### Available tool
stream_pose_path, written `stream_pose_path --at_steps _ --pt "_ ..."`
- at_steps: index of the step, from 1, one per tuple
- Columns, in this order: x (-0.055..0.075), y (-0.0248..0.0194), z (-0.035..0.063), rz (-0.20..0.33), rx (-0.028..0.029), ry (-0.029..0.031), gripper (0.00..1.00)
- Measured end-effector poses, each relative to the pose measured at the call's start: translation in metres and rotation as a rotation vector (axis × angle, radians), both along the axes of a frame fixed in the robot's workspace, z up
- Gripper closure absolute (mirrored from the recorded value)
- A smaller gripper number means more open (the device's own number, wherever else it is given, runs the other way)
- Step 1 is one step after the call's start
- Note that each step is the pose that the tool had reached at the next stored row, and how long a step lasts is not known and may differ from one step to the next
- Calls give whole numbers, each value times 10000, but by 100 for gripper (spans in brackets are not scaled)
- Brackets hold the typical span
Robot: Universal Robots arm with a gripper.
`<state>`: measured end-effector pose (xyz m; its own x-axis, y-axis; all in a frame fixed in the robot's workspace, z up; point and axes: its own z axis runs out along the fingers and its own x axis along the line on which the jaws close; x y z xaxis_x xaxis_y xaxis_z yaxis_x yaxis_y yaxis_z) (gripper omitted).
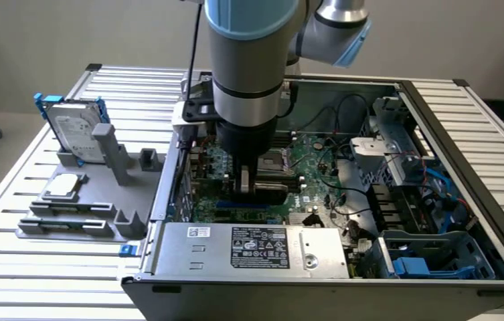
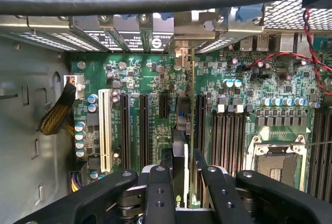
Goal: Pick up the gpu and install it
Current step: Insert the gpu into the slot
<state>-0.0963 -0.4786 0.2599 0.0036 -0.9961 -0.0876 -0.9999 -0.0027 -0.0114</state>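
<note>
One card gripped | gripper (image 2: 182,162) clamped on gpu (image 2: 181,120) | gpu edge-on, upright over motherboard (image 2: 155,73) middle, seating unclear | risk: slight tilt or sideways offset makes card edge miss its seat and scrape motherboard; end bracket may catch case (image 2: 31,130)

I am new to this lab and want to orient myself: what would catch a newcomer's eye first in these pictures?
The big grey robot arm reaches into the open computer case, mid-frame in the exterior view. In the wrist view, its gripper holds the gpu edge-on over the green motherboard. At the exterior view's left, a hard drive stands in a grey rack.
</note>
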Motion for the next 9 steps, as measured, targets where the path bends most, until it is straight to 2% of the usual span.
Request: stream_pose_path --at_steps 4,9 --pt "0 0 -15 0 6 26 74" --pt "0 0 -27 0 28 97 74"
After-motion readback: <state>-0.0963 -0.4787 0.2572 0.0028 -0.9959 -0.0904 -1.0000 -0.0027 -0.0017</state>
